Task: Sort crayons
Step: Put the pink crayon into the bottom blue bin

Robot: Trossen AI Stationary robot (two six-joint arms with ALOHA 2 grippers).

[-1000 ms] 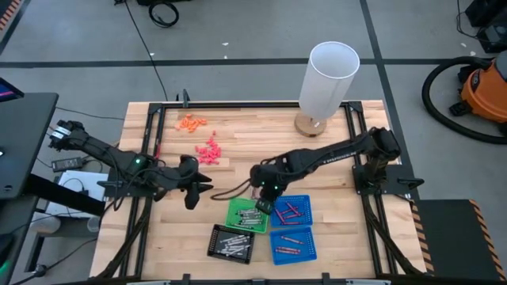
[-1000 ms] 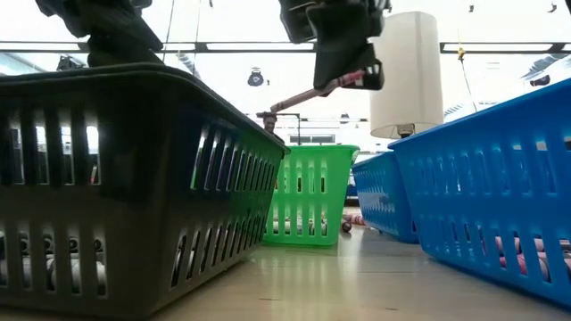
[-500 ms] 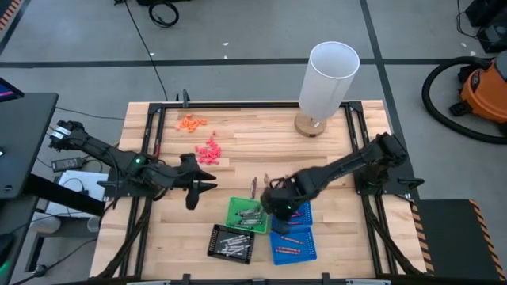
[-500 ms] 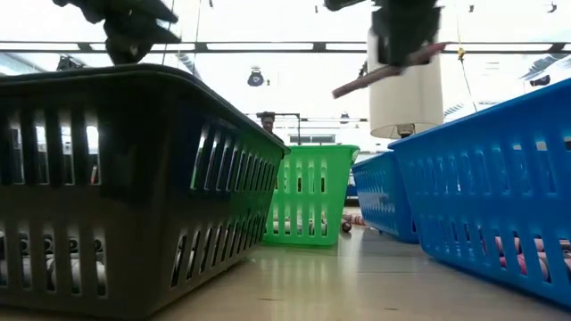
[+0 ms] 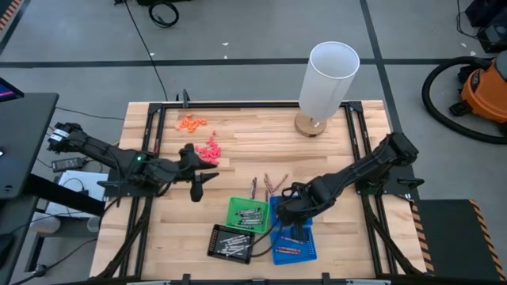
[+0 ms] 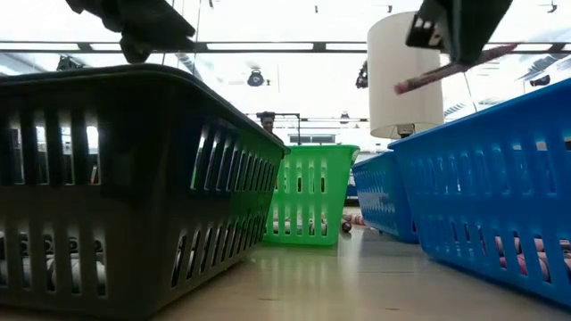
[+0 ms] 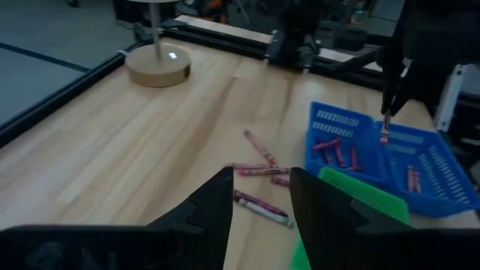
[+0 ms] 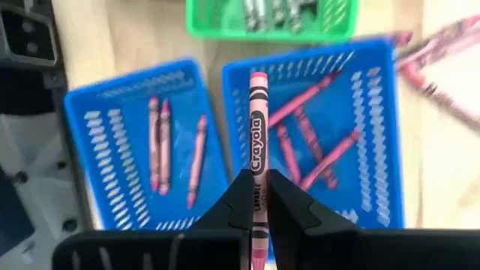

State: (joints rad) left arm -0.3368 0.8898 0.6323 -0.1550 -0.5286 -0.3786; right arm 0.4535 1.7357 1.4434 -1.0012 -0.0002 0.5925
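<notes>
My right gripper [image 8: 258, 196] is shut on a pink crayon [image 8: 258, 127] and hangs above two blue baskets [image 8: 90, 112] [image 8: 375, 112], both with pink crayons in them. In the high view it [image 5: 290, 209] is over the farther blue basket [image 5: 305, 207]. A few loose crayons [image 5: 266, 184] lie on the wood beyond the green basket [image 5: 236, 215], which holds grey crayons, as does the black basket [image 5: 217, 245]. My left gripper [image 5: 198, 184] hovers open at the table's left, with nothing between its fingers [image 7: 217, 214]. My right gripper pinches the crayon's paper-wrapped shaft [image 8: 258, 166] between its two fingers, just below the printed name. The fingers come from above, pointing steeply down. The crayon [image 6: 451, 69] is lifted clear above the blue baskets, slanted, with one end higher than the other.
A white lamp [image 5: 323, 79] on a round wooden base stands at the far right. Orange bits [image 5: 191, 122] and coral-pink bits [image 5: 210, 150] lie at the far left. Bare wood lies between the lamp and the baskets.
My right gripper, still shut on the pink crayon, has carried it toward the table's right and near edges, from above the green basket's far side to over the blue baskets, turning as it went. My left gripper has turned a little and moved slightly up and toward the far side.
</notes>
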